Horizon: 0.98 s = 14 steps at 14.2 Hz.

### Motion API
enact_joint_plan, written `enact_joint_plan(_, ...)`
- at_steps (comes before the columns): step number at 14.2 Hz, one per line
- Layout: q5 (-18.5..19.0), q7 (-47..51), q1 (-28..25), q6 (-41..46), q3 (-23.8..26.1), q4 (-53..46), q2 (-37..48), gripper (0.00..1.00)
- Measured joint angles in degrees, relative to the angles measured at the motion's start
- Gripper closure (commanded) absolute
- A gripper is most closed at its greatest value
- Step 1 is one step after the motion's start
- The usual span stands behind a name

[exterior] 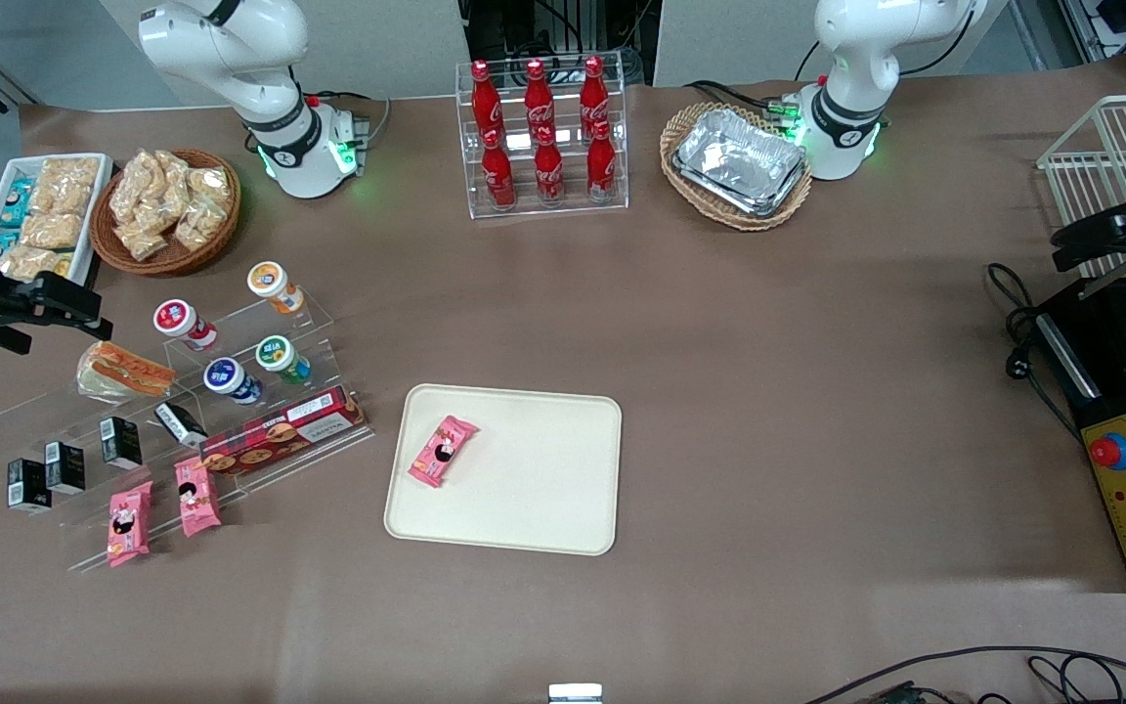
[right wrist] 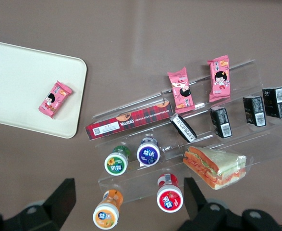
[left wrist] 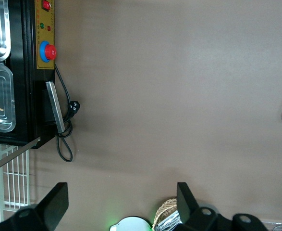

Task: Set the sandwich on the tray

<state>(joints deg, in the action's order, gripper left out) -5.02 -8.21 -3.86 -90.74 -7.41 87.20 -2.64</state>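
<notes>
The sandwich [exterior: 123, 370] is a clear-wrapped wedge with orange-red and green filling. It lies on the upper step of a clear acrylic stand at the working arm's end of the table, and it also shows in the right wrist view [right wrist: 215, 166]. The cream tray [exterior: 524, 489] lies flat near the middle of the table, nearer the front camera; the wrist view shows it too [right wrist: 16, 86]. One pink snack packet [exterior: 443, 451] lies on it. My gripper [exterior: 55, 318] hovers open and empty above the stand, still well short of the sandwich and a little farther from the camera. Its fingers [right wrist: 59, 199] stand wide apart.
The acrylic stand [exterior: 260, 337] also holds several yoghurt cups [right wrist: 149, 153], small black boxes [right wrist: 221, 121], a red shortbread box [right wrist: 128, 122] and two pink packets [exterior: 162, 508]. A snack basket [exterior: 167, 210], a white dish [exterior: 40, 215], a cola rack [exterior: 543, 137] and foil trays [exterior: 739, 161] stand farther back.
</notes>
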Motion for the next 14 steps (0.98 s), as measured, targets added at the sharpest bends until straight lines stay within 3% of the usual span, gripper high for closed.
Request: enact_joint_plan(14, 0.09, -3.24, 0.72, 3.31, -2.71, 0.0, 0.3, 0.0)
